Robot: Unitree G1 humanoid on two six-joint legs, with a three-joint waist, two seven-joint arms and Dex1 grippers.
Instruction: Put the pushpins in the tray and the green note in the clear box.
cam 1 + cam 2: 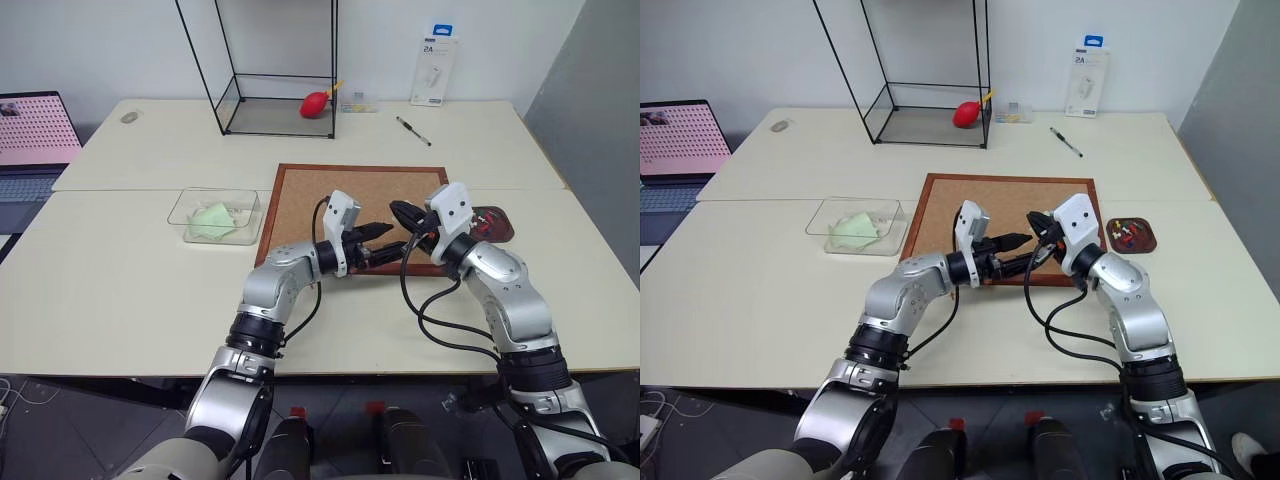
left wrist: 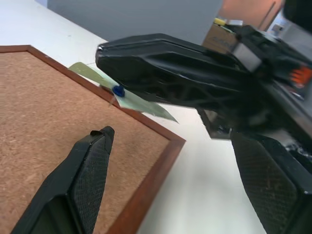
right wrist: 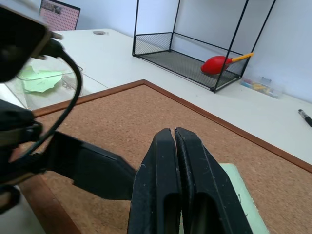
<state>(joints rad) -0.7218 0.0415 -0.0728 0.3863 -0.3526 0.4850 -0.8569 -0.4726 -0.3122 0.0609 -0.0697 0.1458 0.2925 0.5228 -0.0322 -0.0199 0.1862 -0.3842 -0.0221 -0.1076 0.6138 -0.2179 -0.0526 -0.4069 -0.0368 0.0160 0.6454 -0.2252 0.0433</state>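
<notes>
Above the cork board (image 1: 330,190), my right gripper (image 1: 397,212) is shut on a pale green note (image 2: 146,105). A blue pushpin (image 2: 118,90) is stuck in the note at the fingertips. My left gripper (image 1: 383,241) points at it from the left, open, with its fingers (image 2: 92,180) in front of the right one's tip and nothing held. The clear box (image 1: 215,216), left of the board, has crumpled green paper (image 1: 212,222) in it. The dark brown tray (image 1: 1150,240), right of the board, holds several pushpins (image 1: 1124,231).
A tall black-wire rack with a red bulb (image 1: 318,103) inside stands at the back. A pen (image 1: 412,130) and a white package (image 1: 436,72) are at the back right. A laptop (image 1: 35,140) sits at the far left.
</notes>
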